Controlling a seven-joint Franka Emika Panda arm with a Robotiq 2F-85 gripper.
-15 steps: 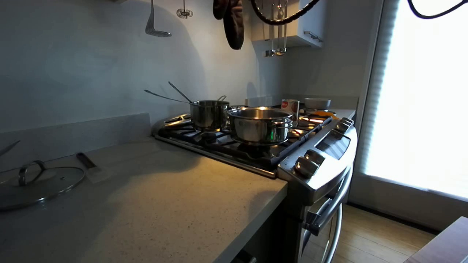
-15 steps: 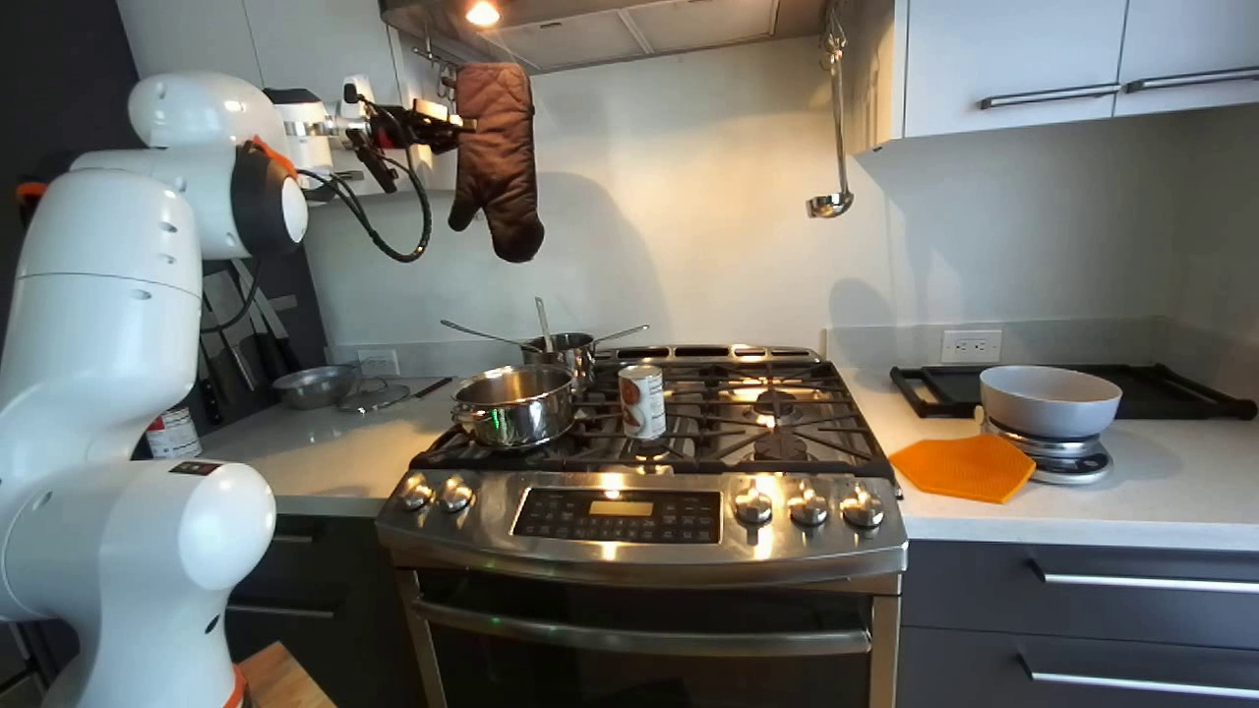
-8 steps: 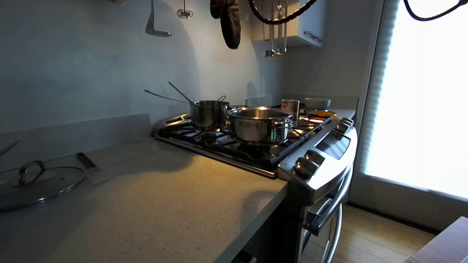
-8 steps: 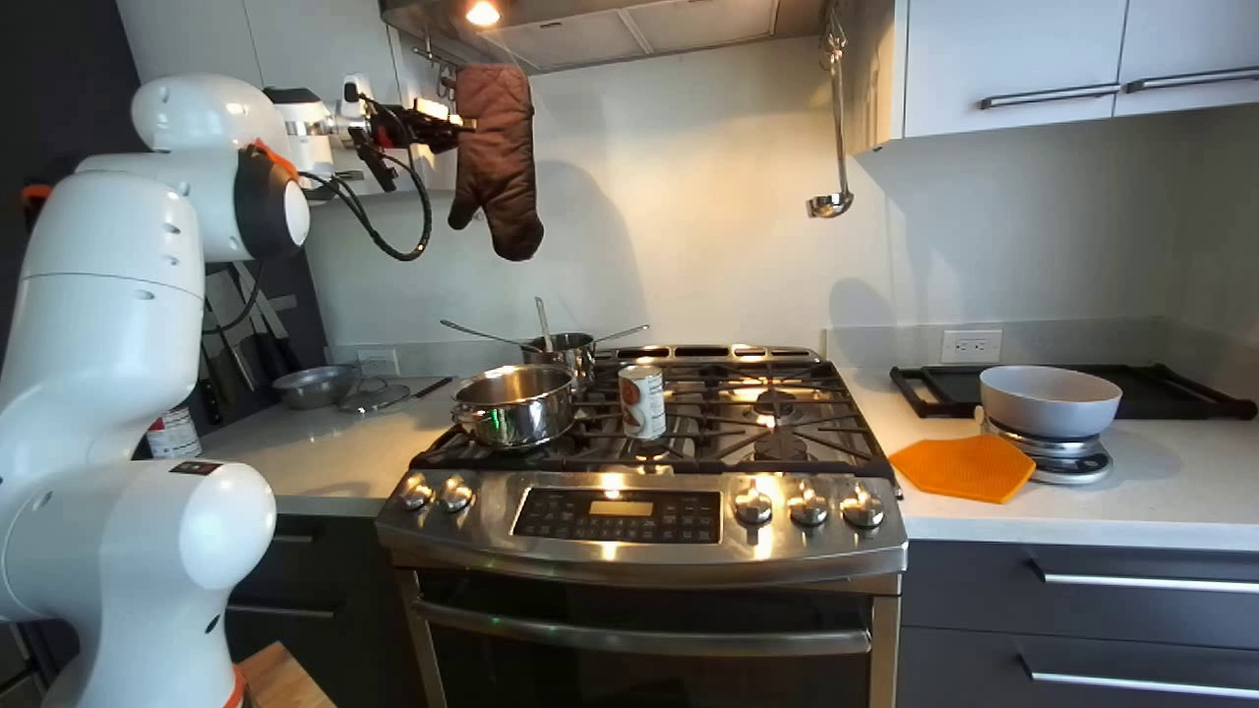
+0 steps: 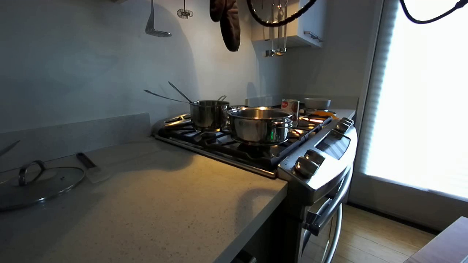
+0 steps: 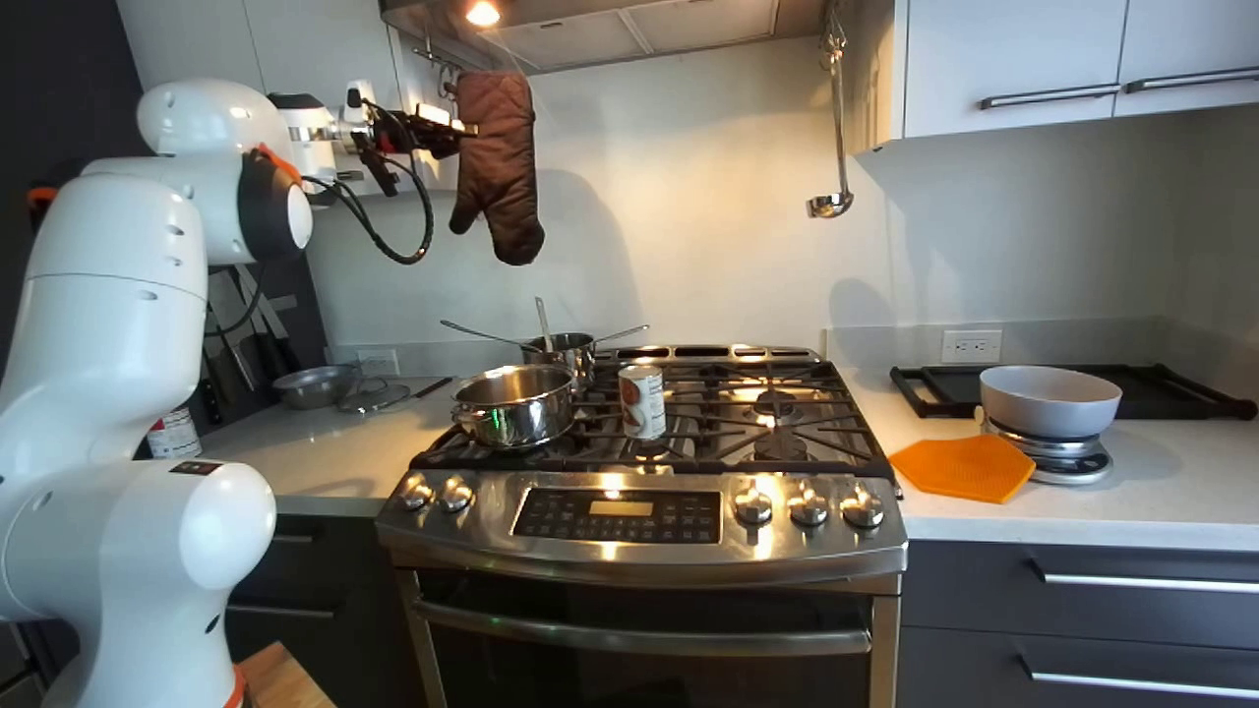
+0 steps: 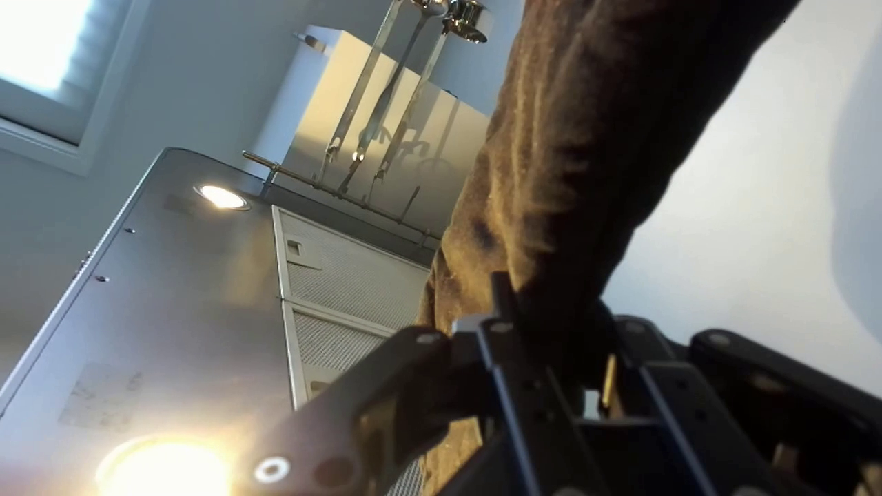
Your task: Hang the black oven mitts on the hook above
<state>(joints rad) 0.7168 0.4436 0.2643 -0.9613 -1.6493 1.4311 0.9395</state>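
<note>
1. The mitt (image 6: 504,172), shown dark brown, is held up near the left end of the hood (image 6: 580,44) in an exterior view, cuff upward, thumb to the left and tip pointing down.
2. The jaws are closed on the mitt by its upper side edge; in the wrist view its cloth is seen pinched between them.
3. Hooks (image 6: 448,79) are carried by a rail (image 6: 430,54) seen just beside the cuff; whether the mitt is touched by any of them cannot be told.
4. The arm (image 6: 113,275) is stretched in from the left of an exterior view, and a loop of cable (image 6: 427,226) is hung under its wrist.
5. In both exterior views the mitt is seen higher than the stove (image 6: 452,536), on which a large pot (image 6: 516,425), a small pot (image 6: 582,362) and a can (image 6: 643,403) are set. Thin handles are seen jutting from the small pot.
6. On the worktop (image 6: 1141,521) to the right of the stove in an exterior view, a bowl (image 6: 1049,403) is borne by a scale (image 6: 1062,470); an orange mat (image 6: 959,470) is laid flat just beside it, and a tray (image 6: 1170,390) is placed behind.
7. At the stove's opposite side, a lid (image 5: 51,184) and a spatula (image 5: 86,160) are laid close together.
8. A ladle (image 6: 829,205) is hung at the hood's right end; a turner (image 5: 155,32) and a whisk (image 5: 184,14) are hung in front of the wall (image 5: 91,73).
</note>
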